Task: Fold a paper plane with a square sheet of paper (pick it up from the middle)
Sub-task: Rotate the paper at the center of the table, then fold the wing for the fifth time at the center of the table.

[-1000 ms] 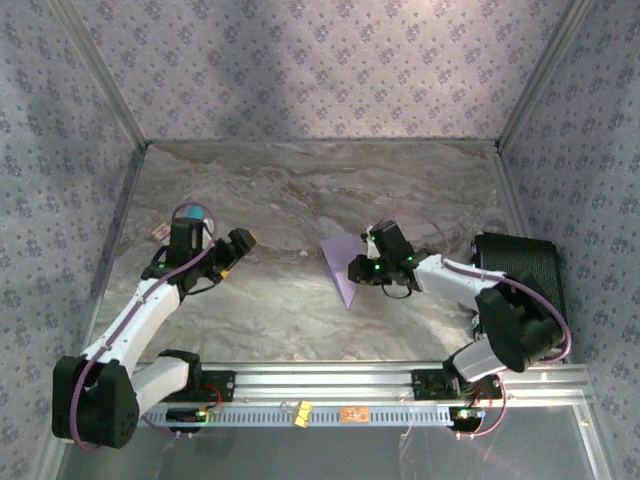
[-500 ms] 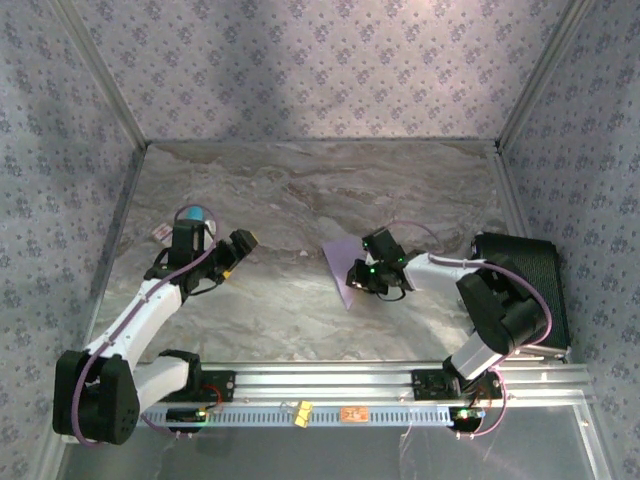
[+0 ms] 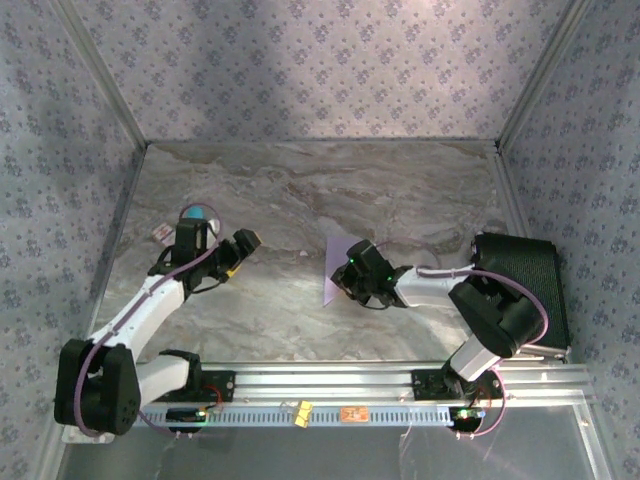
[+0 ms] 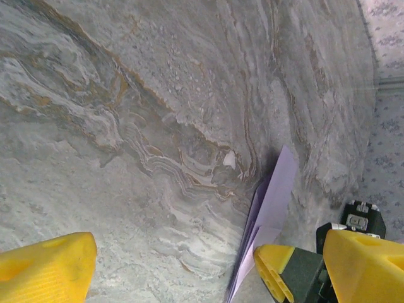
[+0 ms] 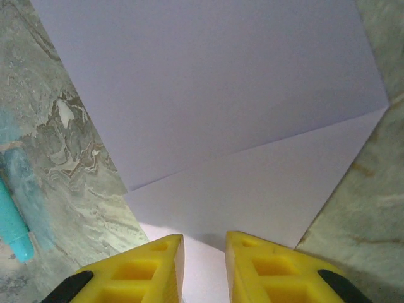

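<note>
Right gripper (image 5: 203, 243), jaws narrowly parted, set low over one edge of the folded lavender sheet (image 5: 214, 82), which lies on the marble table (image 3: 290, 190) just ahead of its fingertips, right of centre; left gripper (image 4: 173, 252), spread wide and empty, well apart to the left.

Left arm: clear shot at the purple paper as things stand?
Probably yes: bare table lies between the open left gripper and the paper; the right gripper sits over its far side.
</note>
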Controlling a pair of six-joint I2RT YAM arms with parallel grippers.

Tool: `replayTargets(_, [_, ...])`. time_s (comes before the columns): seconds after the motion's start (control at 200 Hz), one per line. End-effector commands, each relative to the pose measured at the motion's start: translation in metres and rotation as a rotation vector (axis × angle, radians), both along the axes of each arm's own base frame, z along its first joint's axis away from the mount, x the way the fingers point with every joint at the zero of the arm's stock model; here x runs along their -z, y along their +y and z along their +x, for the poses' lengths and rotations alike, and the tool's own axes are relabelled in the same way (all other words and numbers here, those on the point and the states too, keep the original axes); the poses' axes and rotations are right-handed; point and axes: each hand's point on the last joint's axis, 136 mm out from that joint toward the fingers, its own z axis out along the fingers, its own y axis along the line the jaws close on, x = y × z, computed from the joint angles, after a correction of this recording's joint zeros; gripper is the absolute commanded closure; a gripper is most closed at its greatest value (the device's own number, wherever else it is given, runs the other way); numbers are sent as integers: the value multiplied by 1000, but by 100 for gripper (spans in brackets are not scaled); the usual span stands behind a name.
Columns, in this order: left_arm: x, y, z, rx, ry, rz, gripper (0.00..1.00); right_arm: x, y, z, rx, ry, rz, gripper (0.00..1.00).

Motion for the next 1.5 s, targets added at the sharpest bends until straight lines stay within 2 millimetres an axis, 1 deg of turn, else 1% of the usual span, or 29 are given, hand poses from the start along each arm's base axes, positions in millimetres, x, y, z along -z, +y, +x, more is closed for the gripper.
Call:
replayTargets(0.0, [-13, -15, 5, 65, -35, -41, 9, -22, 5, 12, 50, -31, 34, 74])
replayTargets(0.04, [-13, -18, 5, 76, -31, -41, 9, -35, 6, 15, 17, -77, 31, 74])
replayTargets(0.1, [-12, -24, 4, 100, -28, -38, 10, -55, 4, 19, -30, -169, 1, 66])
replayTargets(0.145, [-12, -29, 4, 124, -26, -41, 11, -66, -3, 19, -46, -213, -53, 65])
replayTargets(0.185, [-11, -35, 4, 147, -26, -47, 13, -80, -12, 19, -62, -265, -94, 61])
replayTargets(0.23, [-12, -42, 6, 173, -31, -51, 15, -90, -21, 19, -66, -305, -126, 56])
replayTargets(0.27, [-11, -49, 7, 195, -32, -47, 16, -96, -31, 17, -68, -326, -156, 52])
replayTargets(0.33, [-12, -61, 10, 228, -38, -44, 22, -98, -45, 16, -80, -334, -170, 45])
replayTargets(0.385, [-11, -72, 14, 250, -39, -43, 28, -97, -56, 15, -95, -322, -170, 41])
replayTargets(0.46, [-12, -86, 21, 273, -46, -37, 35, -92, -70, 13, -121, -306, -214, 36])
replayTargets(0.545, [-14, -100, 27, 299, -53, -30, 39, -85, -79, 9, -149, -290, -246, 30])
replayTargets(0.575, [-16, -105, 28, 310, -52, -31, 41, -83, -81, 9, -152, -287, -247, 24])
replayTargets(0.605, [-16, -111, 28, 325, -50, -35, 42, -81, -83, 8, -152, -280, -242, 9])
replayTargets(0.64, [-16, -118, 27, 343, -47, -37, 43, -77, -85, 8, -150, -274, -233, 1])
replayTargets(0.735, [-12, -134, 25, 383, -33, -22, 48, -69, -93, 9, -138, -249, -217, 1])
replayTargets(0.845, [-5, -153, 23, 428, -15, -15, 53, -65, -106, 11, -104, -234, -233, 1])
replayTargets(0.895, [-1, -163, 23, 450, -2, -11, 57, -62, -113, 10, -83, -225, -253, 1])
replayTargets(0.964, [3, -177, 25, 475, 11, -12, 64, -60, -122, 9, -60, -225, -267, 1])
replayTargets(1.039, [7, -188, 28, 482, 24, -12, 66, -57, -130, 7, -33, -224, -254, 1])
replayTargets(1.119, [11, -199, 33, 491, 35, -15, 70, -55, -134, 7, -21, -225, -206, 1])
replayTargets(1.209, [16, -209, 35, 507, 55, -18, 73, -55, -135, 7, -38, -222, -157, 1])
replayTargets(1.354, [22, -223, 37, 552, 82, -6, 75, -61, -123, 7, -119, -254, -92, 2])
replayTargets(1.419, [26, -225, 39, 560, 93, 19, 75, -63, -118, 7, -147, -251, -73, 2])
replayTargets(1.494, [33, -224, 40, 561, 116, 43, 77, -61, -114, 7, -161, -229, -60, 2])
